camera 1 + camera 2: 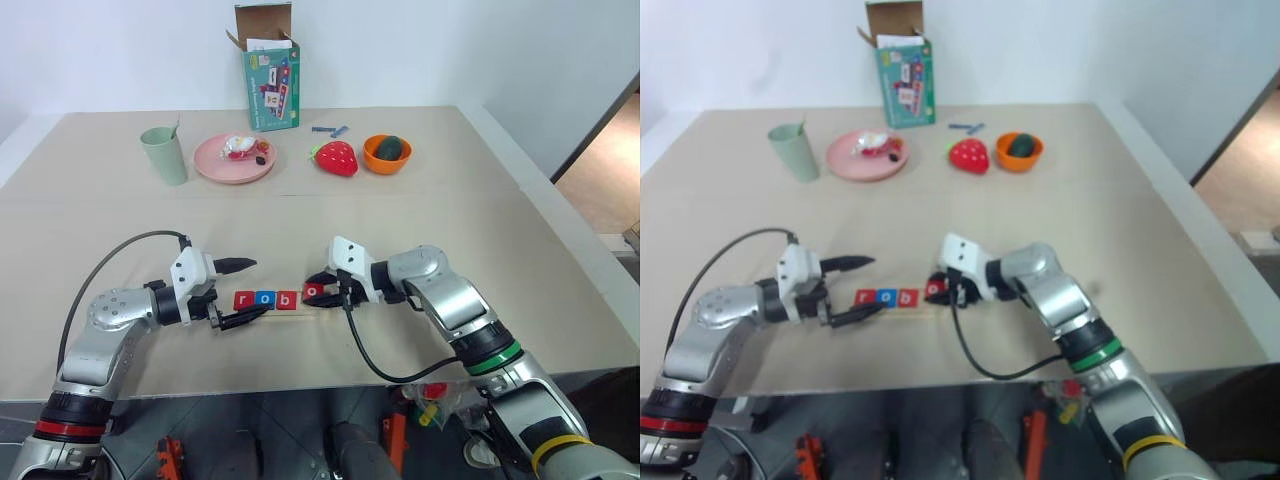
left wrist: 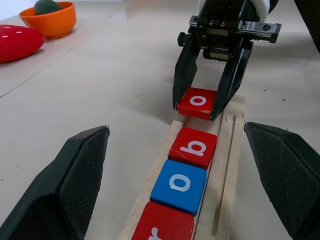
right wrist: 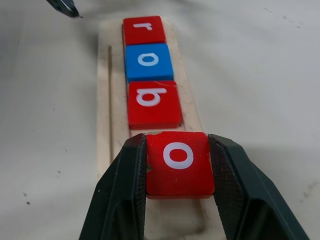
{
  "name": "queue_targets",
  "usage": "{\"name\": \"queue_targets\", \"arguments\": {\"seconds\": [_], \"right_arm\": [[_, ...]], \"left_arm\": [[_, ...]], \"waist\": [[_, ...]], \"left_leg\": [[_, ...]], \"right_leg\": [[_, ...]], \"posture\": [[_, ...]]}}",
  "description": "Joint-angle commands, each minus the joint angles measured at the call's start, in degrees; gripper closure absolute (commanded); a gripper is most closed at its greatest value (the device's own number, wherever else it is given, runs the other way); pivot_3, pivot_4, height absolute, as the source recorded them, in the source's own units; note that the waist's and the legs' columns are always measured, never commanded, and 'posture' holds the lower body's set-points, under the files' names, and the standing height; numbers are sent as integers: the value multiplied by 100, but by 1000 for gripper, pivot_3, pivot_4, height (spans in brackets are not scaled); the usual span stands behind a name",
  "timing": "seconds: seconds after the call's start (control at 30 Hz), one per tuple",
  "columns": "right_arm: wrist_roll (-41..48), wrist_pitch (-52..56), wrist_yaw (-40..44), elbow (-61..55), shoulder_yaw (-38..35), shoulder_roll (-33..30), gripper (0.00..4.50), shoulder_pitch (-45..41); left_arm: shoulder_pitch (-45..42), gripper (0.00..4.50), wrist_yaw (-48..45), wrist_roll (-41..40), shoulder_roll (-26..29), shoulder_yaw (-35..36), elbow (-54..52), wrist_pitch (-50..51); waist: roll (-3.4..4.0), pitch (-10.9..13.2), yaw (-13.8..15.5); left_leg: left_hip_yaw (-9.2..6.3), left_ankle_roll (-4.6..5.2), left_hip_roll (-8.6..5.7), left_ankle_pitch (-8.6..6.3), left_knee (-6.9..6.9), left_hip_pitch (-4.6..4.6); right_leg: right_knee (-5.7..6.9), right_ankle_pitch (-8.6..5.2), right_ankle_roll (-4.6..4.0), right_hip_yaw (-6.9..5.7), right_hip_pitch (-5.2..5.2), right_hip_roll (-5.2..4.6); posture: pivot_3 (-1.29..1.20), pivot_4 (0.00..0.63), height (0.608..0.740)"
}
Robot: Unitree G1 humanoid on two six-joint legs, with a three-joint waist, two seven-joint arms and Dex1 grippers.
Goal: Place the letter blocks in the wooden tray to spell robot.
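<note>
The wooden tray (image 3: 106, 95) lies near the table's front edge. Three letter blocks sit in its groove: a red "r" (image 1: 244, 299), a blue "o" (image 1: 265, 298) and a red "b" (image 1: 287, 298). My right gripper (image 1: 318, 290) is shut on a fourth block, a red "o" (image 3: 179, 162), held over the groove just past the "b" (image 3: 152, 102). I cannot tell whether this block rests flat in the groove. My left gripper (image 1: 255, 288) stands open at the tray's other end, one finger on each side of the tray and nothing held between them.
Across the back of the table stand a green cup (image 1: 165, 155), a pink plate (image 1: 212, 170) with small items, a red strawberry toy (image 1: 336, 158), an orange bowl (image 1: 385, 161) holding a dark green thing, and an open cardboard box (image 1: 270, 85). Small blue pieces (image 1: 330, 130) lie beside the box.
</note>
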Motion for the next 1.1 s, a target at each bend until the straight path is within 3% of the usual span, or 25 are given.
{"name": "queue_targets", "arguments": {"seconds": [0.03,1.1], "right_arm": [[83,56,48,-244,-5,46,3020,-105],[2,-60,-9,38,80,203,3020,-47]], "left_arm": [[-49,0,-17,5,21,45,-57,-124],[8,0,-48,31,9,36,-155,-157]], "waist": [[0,0,0],[0,0,0]], "left_leg": [[0,0,0,0,0,0],[0,0,0,0,0,0]], "right_leg": [[0,0,0,0,0,0],[0,0,0,0,0,0]], "posture": [[0,150,740],[0,150,740]]}}
